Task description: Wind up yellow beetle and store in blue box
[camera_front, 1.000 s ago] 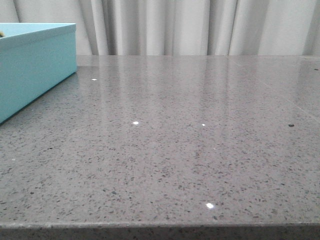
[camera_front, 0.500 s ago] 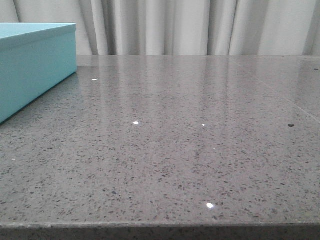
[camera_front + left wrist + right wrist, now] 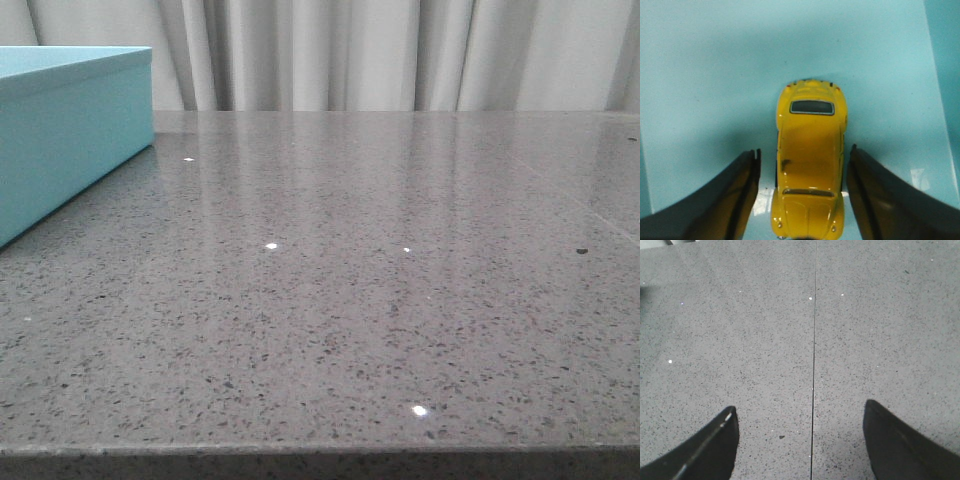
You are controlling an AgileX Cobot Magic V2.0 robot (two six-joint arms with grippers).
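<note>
Blue box (image 3: pixel 70 130) cut off at left edge.

A grey speckled stone table (image 3: pixel 380 300) with a glossy top carries the blue box (image 3: pixel 70 140) at its far left; a thin straight seam (image 3: pixel 813 365) runs across the slab in the right wrist view

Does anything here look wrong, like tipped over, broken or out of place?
Nothing stands out. The yellow beetle sits upright on the floor of the blue box, between the open fingers of the left gripper, with a gap on each side. The right gripper is open over bare grey table.
</note>
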